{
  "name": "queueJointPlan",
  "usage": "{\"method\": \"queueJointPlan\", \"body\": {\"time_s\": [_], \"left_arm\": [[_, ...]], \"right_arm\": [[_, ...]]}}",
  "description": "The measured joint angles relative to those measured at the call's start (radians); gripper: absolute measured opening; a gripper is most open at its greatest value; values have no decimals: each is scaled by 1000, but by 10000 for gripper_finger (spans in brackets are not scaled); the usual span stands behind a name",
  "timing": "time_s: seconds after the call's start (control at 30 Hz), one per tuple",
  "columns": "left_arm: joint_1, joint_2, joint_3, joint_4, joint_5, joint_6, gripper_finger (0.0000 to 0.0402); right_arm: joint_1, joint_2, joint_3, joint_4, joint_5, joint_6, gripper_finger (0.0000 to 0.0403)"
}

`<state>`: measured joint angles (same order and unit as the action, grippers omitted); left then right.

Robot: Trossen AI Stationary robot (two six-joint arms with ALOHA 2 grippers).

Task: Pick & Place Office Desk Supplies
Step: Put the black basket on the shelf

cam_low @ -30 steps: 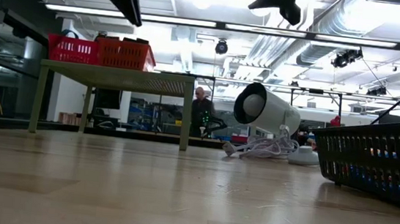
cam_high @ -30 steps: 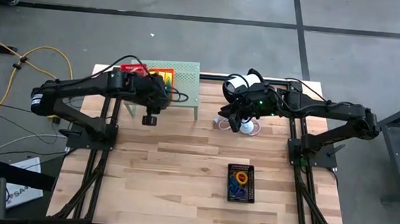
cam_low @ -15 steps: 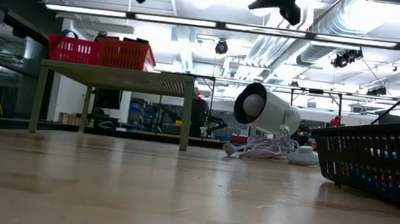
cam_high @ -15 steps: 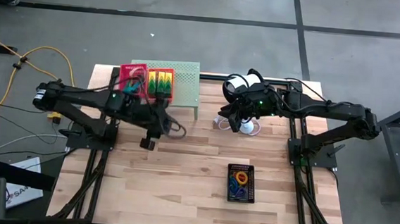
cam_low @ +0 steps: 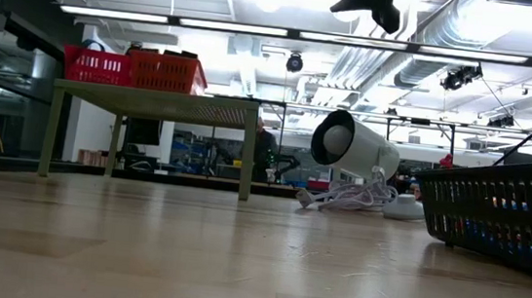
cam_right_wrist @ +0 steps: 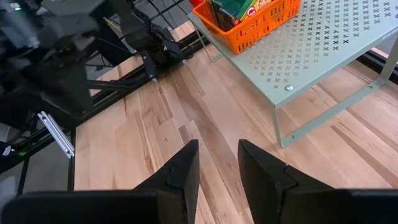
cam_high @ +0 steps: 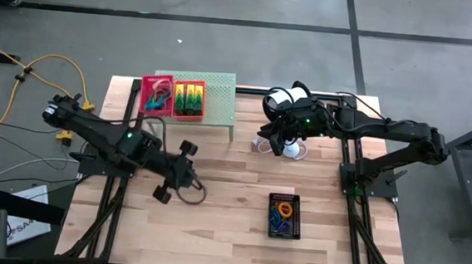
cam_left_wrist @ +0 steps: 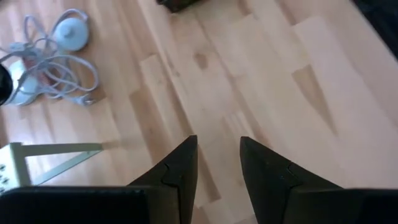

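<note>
Two red mesh baskets stand side by side on the pale-green stand at the far left. One holds coloured loops, the other small green packs; the second also shows in the right wrist view. A black mesh basket with orange and blue loops rests on the table, right of the middle. My left gripper is open and empty over bare wood near the table's middle. My right gripper is open and empty, high above the white device.
The white cylinder device and its coiled cable lie at the far right of the stand. The stand's legs rest on the table. Bare wood lies between the stand and the black basket.
My left gripper has swung away from the stand's near edge toward the table's near edge, turning as the arm stretched out. In the low view it has left the picture at the top.
</note>
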<state>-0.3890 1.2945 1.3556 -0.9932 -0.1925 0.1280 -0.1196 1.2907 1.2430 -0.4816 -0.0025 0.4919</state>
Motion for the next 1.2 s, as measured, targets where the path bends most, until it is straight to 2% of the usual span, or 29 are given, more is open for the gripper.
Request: {"method": "queueJointPlan", "body": {"time_s": [0.47, 0.7, 1.2], "left_arm": [[-170, 0, 0, -2, 3, -72, 113], [-231, 0, 0, -14, 60, -81, 113], [-275, 0, 0, -11, 65, -81, 113]], "right_arm": [[0, 0, 0, 0, 0, 0, 99], [0, 0, 0, 0, 0, 0, 99], [0, 0, 0, 0, 0, 0, 99]]}}
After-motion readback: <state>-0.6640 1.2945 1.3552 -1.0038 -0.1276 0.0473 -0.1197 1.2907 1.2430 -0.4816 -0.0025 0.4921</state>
